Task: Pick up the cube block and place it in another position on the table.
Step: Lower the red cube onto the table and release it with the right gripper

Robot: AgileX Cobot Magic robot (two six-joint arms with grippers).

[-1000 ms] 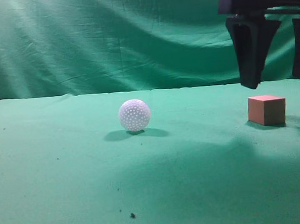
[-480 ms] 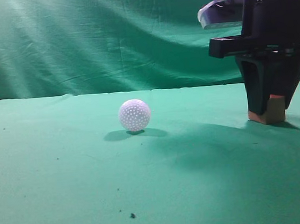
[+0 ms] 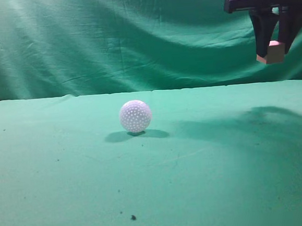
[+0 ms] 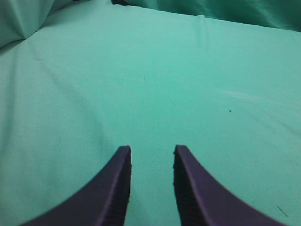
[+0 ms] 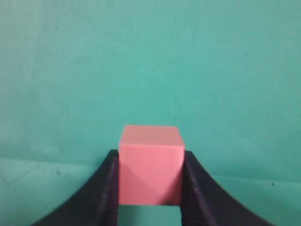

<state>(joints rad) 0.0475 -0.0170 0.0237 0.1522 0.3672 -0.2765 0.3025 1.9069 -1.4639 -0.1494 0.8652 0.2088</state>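
Right wrist view shows the cube block pinched square between the 2 dark fingers of the right gripper, which press on opposite flat faces, well above the table. It looks light, rigid and matte, so a mid-face hold should not slip. Left gripper hangs parted, grasping nothing. Far off sits the white ball.

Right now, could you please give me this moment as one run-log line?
right tool: shut on cube block, clear of table | left tool: open, empty | white ball: on table
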